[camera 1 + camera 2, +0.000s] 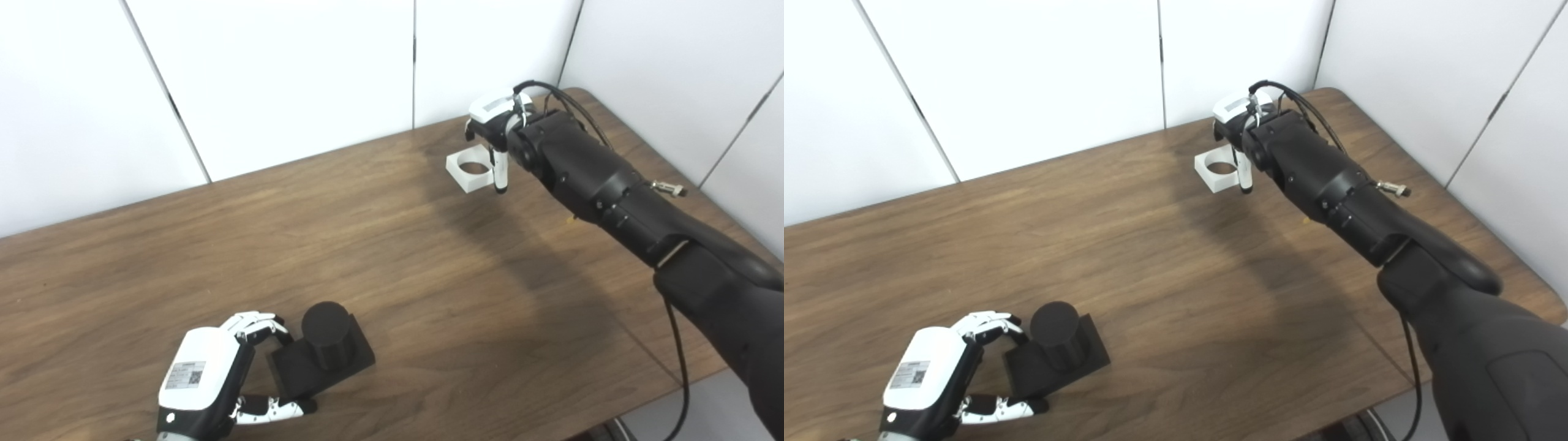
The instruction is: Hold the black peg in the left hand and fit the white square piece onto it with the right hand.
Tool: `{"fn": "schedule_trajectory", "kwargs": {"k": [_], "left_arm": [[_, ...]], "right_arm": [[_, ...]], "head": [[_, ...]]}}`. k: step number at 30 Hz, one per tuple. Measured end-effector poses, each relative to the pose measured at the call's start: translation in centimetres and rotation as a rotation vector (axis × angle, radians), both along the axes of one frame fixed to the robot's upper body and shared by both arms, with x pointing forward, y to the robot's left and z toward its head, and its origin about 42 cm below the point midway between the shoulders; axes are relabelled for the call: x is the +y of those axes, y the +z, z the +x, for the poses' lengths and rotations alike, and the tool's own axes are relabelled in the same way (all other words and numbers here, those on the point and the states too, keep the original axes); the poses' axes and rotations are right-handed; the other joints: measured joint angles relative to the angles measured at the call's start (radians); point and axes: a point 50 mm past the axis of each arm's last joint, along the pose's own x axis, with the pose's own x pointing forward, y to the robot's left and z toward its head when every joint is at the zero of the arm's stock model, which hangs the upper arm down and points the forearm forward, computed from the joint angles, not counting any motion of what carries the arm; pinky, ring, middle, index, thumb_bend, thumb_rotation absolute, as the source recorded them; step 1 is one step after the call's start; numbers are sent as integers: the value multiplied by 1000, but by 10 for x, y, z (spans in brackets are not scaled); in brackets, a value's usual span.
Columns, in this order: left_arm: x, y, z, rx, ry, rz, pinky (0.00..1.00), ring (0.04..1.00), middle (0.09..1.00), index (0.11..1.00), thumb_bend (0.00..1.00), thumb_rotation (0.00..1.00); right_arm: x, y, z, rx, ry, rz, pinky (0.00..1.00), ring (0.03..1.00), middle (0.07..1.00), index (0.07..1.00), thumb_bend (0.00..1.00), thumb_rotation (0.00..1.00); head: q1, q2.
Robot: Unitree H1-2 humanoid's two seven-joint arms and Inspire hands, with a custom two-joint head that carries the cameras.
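While left hand (205,380) flanks black peg (324,352), right hand (493,131) over white square piece (468,171)

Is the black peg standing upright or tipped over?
Upright. The black peg stands on its rectangular base, flat on the table, round top facing up, with the left hand at the base's edge.

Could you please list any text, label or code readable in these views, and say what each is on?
Nothing can be read.
Left hand: a white sticker with small print lines and a QR-like code, too blurred to read.
Right hand: a pale label patch on its back, no legible text.
Black peg, white piece, table: no markings visible.
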Motion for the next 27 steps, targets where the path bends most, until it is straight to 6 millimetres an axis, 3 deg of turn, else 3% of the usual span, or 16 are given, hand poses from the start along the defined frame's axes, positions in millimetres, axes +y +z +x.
{"fn": "schedule_trajectory", "kwargs": {"k": [18, 27], "left_arm": [[0, 1, -1, 5, 4, 4, 754, 766, 732, 487, 520, 44], [0, 2, -2, 5, 5, 4, 746, 762, 731, 486, 519, 44]], "right_arm": [[7, -7, 2, -1, 52, 8, 939, 977, 939, 802, 826, 210], [5, -12, -1, 9, 46, 9, 932, 975, 942, 835, 808, 209]], "head": [[15, 14], [17, 15]]}}
